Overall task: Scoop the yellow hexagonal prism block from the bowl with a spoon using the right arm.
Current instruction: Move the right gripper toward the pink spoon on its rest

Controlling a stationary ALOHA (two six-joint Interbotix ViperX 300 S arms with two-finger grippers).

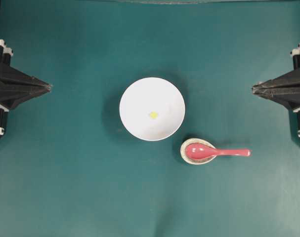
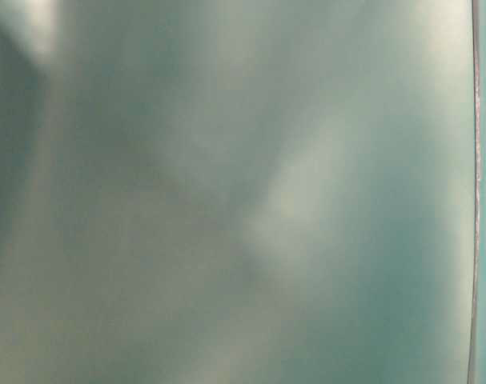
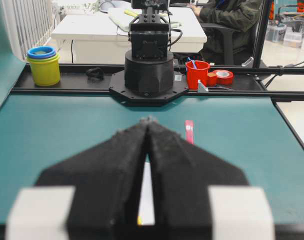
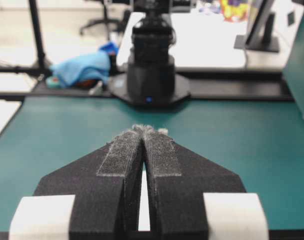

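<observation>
The white bowl point(image 1: 152, 109) sits at the middle of the teal table with the tiny yellow block point(image 1: 153, 114) inside it. The pink-red spoon point(image 1: 216, 152) lies to the lower right of the bowl, its scoop resting in a small speckled dish point(image 1: 189, 157) and its handle pointing right. My left gripper point(image 1: 49, 88) is shut and empty at the far left edge. My right gripper point(image 1: 253, 89) is shut and empty at the far right edge. Both are far from the bowl. In the left wrist view the spoon handle point(image 3: 189, 131) shows beyond the shut gripper point(image 3: 148, 121). The right wrist view shows the shut gripper point(image 4: 144, 129).
The table-level view is a blurred teal surface with a white sliver at its right edge. Off the table in the left wrist view stand a yellow cup stack point(image 3: 43, 65) and a red cup point(image 3: 197, 74).
</observation>
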